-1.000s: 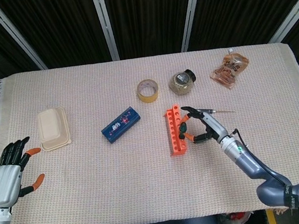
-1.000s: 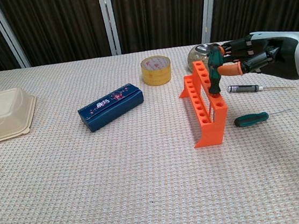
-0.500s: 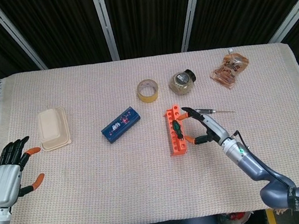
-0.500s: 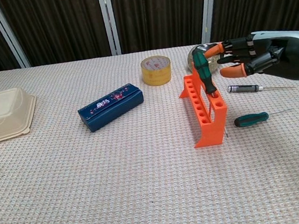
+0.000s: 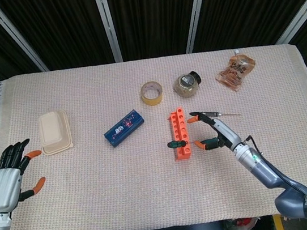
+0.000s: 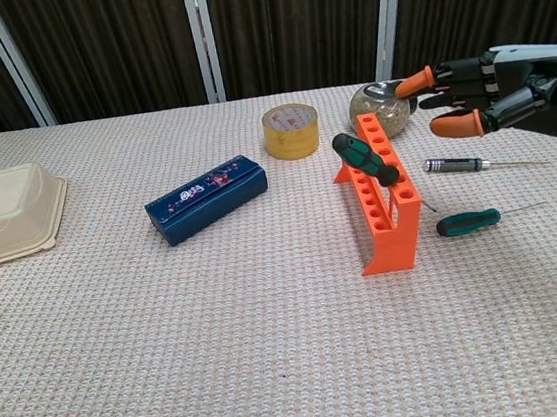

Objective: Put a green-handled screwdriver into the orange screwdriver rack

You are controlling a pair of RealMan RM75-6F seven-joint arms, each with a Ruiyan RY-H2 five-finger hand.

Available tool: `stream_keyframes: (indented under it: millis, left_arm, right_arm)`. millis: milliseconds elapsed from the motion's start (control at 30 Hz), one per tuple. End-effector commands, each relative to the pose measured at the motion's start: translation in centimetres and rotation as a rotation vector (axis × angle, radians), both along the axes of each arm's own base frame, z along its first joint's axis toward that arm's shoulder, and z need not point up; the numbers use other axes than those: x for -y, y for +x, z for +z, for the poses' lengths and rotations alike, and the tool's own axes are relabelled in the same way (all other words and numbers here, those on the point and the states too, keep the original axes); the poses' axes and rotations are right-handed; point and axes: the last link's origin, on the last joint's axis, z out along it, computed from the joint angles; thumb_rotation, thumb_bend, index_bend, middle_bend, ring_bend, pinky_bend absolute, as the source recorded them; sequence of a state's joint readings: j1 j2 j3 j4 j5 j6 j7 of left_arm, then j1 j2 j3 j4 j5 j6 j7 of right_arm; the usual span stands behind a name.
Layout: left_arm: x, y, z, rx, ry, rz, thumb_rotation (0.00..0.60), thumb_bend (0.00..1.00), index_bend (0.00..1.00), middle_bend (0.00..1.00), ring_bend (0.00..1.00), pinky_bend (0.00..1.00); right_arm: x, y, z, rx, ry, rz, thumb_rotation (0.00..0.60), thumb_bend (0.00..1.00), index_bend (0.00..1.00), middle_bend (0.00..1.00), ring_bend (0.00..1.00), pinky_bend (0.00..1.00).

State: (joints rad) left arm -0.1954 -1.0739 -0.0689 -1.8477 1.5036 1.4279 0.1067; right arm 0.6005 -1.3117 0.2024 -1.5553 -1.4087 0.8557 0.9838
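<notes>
You had the green-handled screwdriver [image 6: 364, 158] sitting in the orange screwdriver rack [image 6: 387, 206], but it leaned hard toward the robot's left, its handle jutting out over the rack's top edge rather than standing upright; in the head view it lay tipped across one of the nearer holes, and I could not tell how deep the shaft had gone. To finish this step well, you needed to judge whether that lean would hold: a light nudge on the handle to stand it straighter seemed safer than leaving it, and any approach should have come from the rack's right side so as not to knock the rack over. Your right hand [image 6: 472, 98] hung just right of the rack, clear of it, fingers apart and gripping nothing, orange fingertips [image 6: 453, 126] pointing toward the handle. Your left hand [image 5: 10, 175] hung in the air by the table's left edge, fingers spread, empty. A second green screwdriver [image 6: 469, 220] lay on the cloth beside the rack
</notes>
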Motion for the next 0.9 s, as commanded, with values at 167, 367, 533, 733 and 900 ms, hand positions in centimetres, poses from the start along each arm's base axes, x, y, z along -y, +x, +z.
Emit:
stream_keyframes:
  millis: [167,367,533,733,900]
  left_arm:
    - [0.0,0.0,0.1,0.001,0.01,0.001,0.6,0.27,0.24,0.02,0.0,0.0]
    - [-0.2,-0.5,0.2,-0.024,0.058,0.011,0.6,0.27,0.24,0.02,0.0,0.0]
    - [-0.3,-1.2,0.4,-0.056,0.102,0.036,0.6,0.27,0.24,0.02,0.0,0.0]
    - [-0.2,-1.7,0.1,-0.051,0.094,0.062,0.6,0.27,0.24,0.02,0.0,0.0]
    - [0.2,-2.1,-0.5,-0.047,0.068,0.068,0.6,0.27,0.24,0.02,0.0,0.0]
  right_arm:
    - [-0.2,-0.4,2.8,-0.055,-0.108,0.036,0.6,0.31,0.24,0.11,0.0,0.0]
    - [-0.7,-2.2,5.7,-0.252,-0.259,0.043,0.6,0.31,0.25,0.11,0.0,0.0]
    - [-1.9,-4.7,8.1,-0.559,-0.502,0.009,0.6,0.31,0.24,0.11,0.0,0.0]
    - [-4.3,-6.9,9.4,-0.809,-0.631,-0.025,0.6,0.31,0.2,0.08,0.0,0.0]
    - [-7.0,-8.7,10.1,-0.974,-0.658,-0.05,0.6,0.31,0.17,0.04,0.0,0.0]
